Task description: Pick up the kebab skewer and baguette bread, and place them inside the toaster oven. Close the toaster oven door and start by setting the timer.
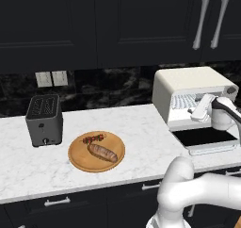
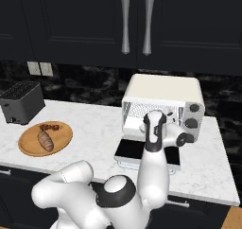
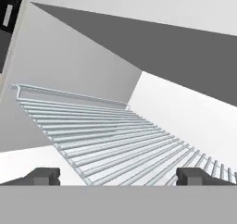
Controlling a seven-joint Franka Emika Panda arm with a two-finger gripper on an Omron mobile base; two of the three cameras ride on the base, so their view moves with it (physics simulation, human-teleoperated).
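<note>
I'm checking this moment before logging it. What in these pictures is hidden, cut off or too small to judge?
- The toaster oven: its mouth and part of the wire rack are hidden by the arm in the right base view.
- The toaster oven door: its right end is hidden by the arm in the left base view.
- The kebab skewer: its chunks are too small to count.
- The gripper: the jaws stand apart, only their tips showing near the hand view's bottom.
</note>
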